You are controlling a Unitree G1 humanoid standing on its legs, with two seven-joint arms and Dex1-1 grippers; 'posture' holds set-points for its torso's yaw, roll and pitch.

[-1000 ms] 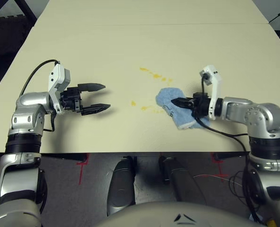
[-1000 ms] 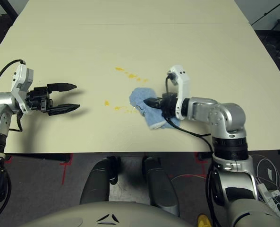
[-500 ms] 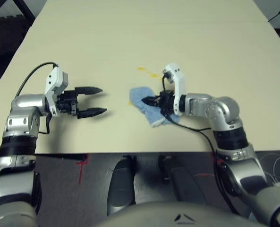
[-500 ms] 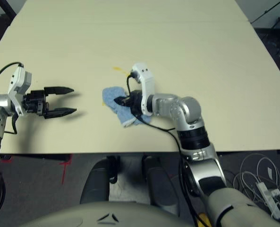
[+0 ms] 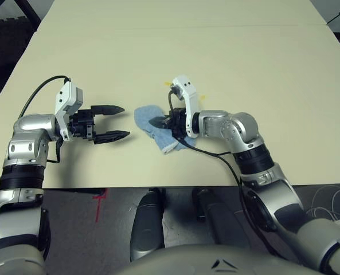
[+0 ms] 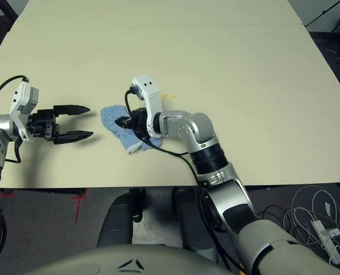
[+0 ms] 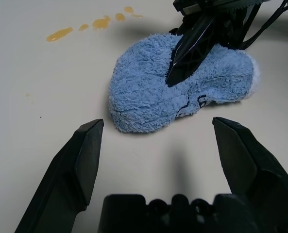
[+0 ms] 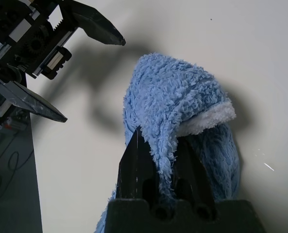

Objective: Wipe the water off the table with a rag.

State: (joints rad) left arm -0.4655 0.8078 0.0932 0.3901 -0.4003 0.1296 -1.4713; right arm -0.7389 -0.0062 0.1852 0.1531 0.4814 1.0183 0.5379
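A: The right pincer, clamped on the rag, has dragged it leftward across the table over the yellow smears; only a few drops of water remain beyond it.

B: In the left wrist view, the left pincer hangs spread wide, empty, facing the rag.

A: In the right wrist view the rag lies lengthwise along the black fingers, pointing to the top of the picture.

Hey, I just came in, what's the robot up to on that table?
It is wiping up spilled liquid. The right gripper has its jaws shut on a blue rag, pressed flat on the cream table. A few yellow-orange drops of the water lie on the table beside the rag, not yet wiped. The left gripper hovers a short way off with its jaws open, pointing at the rag and holding nothing.
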